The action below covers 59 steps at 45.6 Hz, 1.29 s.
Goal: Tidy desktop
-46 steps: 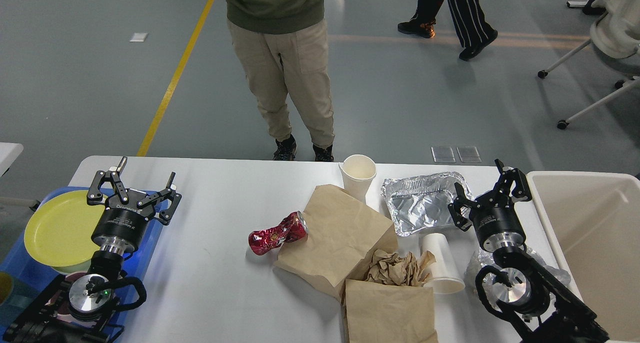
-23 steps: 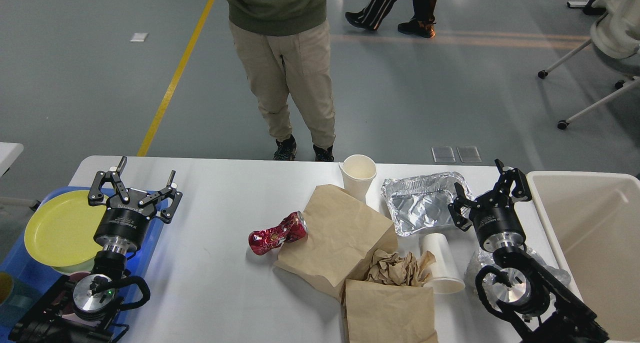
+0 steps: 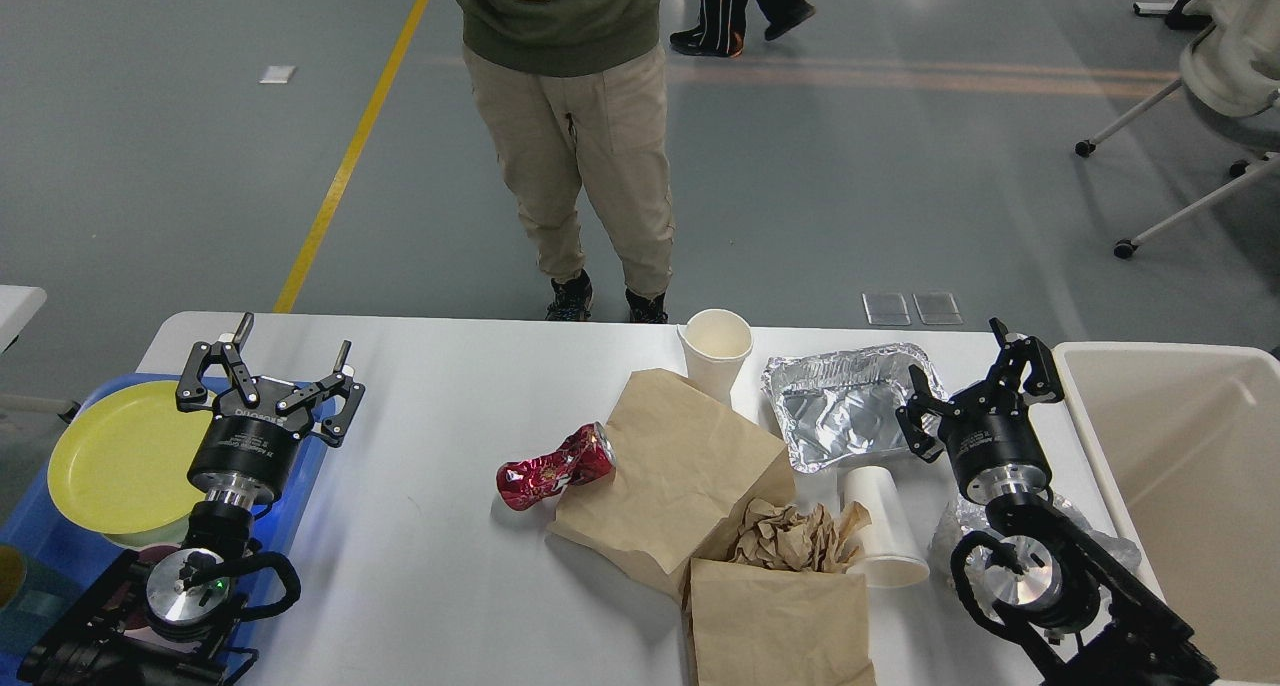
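Head view: both arms unmoved since earlier; left pincer point(image 3: 268, 364) and right pincer point(image 3: 975, 378) released above the desktop point(image 3: 430, 556).

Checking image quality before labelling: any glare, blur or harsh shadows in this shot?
Head view: sharp overall, even soft lighting; bright glints on the foil tray; faint shadows beside the crushed can on the desktop; floor reflections at the top.

The left arm comes in from the lower left, its wrist pointing up and away. The left gripper point(image 3: 292, 343) has its two fingers spread wide. The right arm rises from the lower right; the right gripper point(image 3: 958, 358) is likewise spread apart.
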Each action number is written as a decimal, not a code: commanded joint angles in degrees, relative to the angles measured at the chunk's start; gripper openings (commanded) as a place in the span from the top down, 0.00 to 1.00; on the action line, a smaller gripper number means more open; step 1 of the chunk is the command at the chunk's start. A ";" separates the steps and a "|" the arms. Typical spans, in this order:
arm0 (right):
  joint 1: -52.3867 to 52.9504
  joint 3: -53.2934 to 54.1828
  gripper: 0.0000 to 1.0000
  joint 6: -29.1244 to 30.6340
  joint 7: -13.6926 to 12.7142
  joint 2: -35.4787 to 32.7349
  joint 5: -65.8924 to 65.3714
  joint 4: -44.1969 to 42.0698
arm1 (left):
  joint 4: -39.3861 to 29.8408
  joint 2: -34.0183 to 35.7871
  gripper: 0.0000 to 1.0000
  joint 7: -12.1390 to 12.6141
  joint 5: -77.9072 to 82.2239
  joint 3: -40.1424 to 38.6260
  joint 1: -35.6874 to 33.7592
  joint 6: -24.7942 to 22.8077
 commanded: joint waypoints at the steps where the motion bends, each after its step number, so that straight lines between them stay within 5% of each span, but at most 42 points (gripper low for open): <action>1: 0.08 -0.18 0.00 0.00 0.00 -0.18 0.00 -0.09 | 0.00 0.00 0.04 0.00 0.00 0.00 0.06 0.00; 16: 4.48 0.53 0.00 -0.79 -1.58 -2.46 1.05 -1.40 | 0.00 0.00 0.04 0.00 0.00 0.00 -0.03 0.00; 24: 5.62 0.44 0.00 -0.79 -6.50 -4.22 7.03 -1.40 | 0.00 0.00 0.04 0.00 0.00 0.00 0.06 0.00; 59: 5.53 -1.05 0.00 0.26 -6.42 -6.86 7.74 -1.49 | -0.09 0.00 0.04 0.00 0.00 0.00 0.06 0.00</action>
